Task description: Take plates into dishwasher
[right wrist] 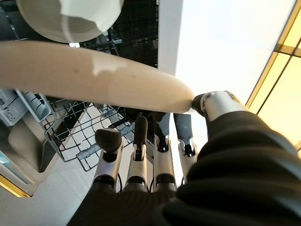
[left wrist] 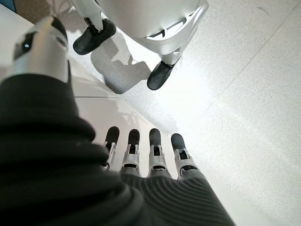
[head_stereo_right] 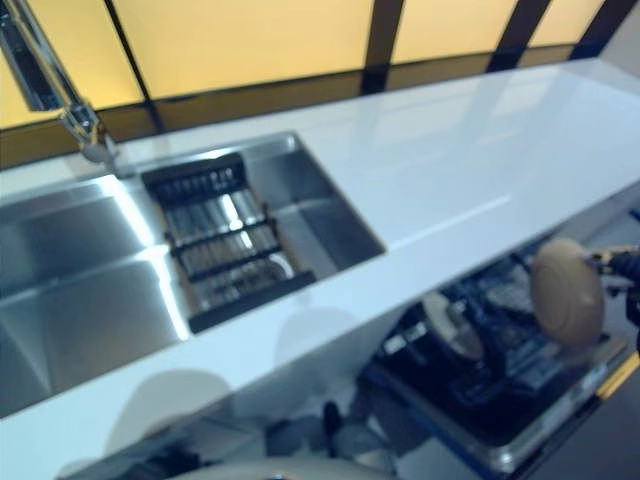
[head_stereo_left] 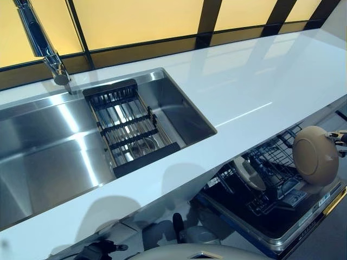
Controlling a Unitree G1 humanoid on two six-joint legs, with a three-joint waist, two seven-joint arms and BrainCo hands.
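Right robot hand (right wrist: 155, 155) pinching a beige plate (head_stereo_left: 315, 155) by its rim, thumb against one face, fingers behind. Held upright on edge, probably to slot between rack tines. Hanging just above the open dishwasher rack (head_stereo_left: 271, 179), beside another plate (head_stereo_left: 249, 172) already seated there. Left robot hand (left wrist: 141, 155) relaxed, holding nothing, below the desk (head_stereo_left: 255, 92) edge.

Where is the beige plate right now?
The round beige plate is on the right in the eye views, pinched by the right hand above the open dishwasher rack.
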